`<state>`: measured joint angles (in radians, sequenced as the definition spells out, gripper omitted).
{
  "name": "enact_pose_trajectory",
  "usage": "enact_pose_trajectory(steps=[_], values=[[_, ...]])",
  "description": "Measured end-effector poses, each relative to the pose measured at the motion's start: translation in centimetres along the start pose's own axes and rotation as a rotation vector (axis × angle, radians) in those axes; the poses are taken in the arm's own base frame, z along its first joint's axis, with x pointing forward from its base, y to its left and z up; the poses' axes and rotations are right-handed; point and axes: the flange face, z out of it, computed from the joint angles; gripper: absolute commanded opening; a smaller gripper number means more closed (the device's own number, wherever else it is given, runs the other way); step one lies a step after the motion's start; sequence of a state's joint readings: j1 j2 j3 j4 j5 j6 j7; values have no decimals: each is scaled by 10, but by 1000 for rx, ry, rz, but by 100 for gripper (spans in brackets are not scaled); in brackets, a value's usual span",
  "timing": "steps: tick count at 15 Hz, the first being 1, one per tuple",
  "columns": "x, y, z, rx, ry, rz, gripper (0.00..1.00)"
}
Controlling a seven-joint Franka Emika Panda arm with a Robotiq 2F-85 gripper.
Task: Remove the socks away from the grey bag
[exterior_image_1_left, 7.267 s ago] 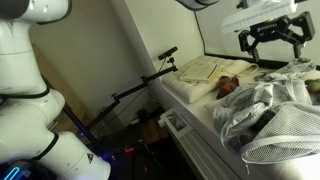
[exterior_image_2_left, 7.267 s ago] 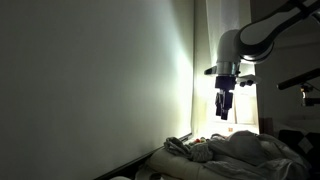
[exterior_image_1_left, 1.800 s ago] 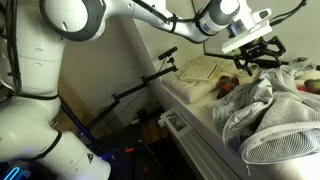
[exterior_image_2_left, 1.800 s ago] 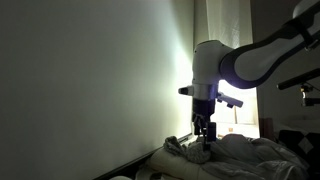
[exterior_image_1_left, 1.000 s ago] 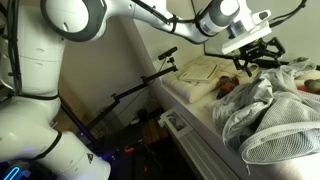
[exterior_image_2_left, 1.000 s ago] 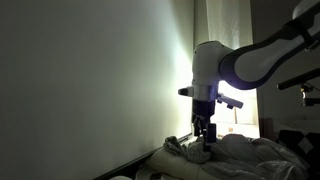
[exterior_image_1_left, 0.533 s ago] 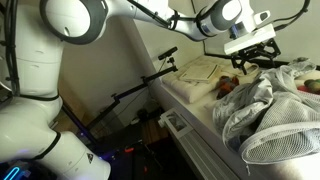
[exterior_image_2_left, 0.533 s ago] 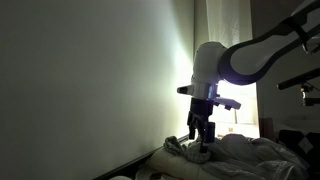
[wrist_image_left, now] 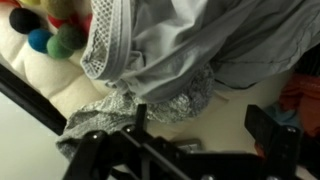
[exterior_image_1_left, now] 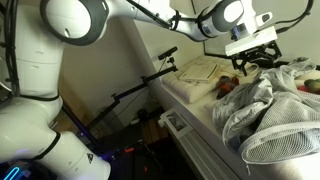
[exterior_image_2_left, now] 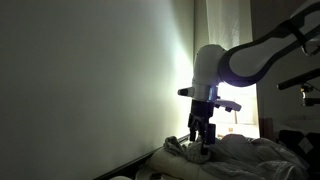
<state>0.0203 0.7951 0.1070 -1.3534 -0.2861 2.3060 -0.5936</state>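
One gripper hangs with its two fingers spread wide and empty, to one side of one bundle of socks, which lies on the pale surface between one flat cream cloth and one grey bag, against the bag's near edge. In the wrist view the bag's grey folds and mesh fill the upper middle and upper right of the frame. A red-orange patch at the right edge is probably the socks, though it is too blurred to confirm.
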Motion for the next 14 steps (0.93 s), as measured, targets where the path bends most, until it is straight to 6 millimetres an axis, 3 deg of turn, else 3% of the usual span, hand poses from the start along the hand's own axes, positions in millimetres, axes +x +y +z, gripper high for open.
enact_pose_trajectory(steps=[14], values=[[-16, 9, 17, -57, -81, 195, 100]])
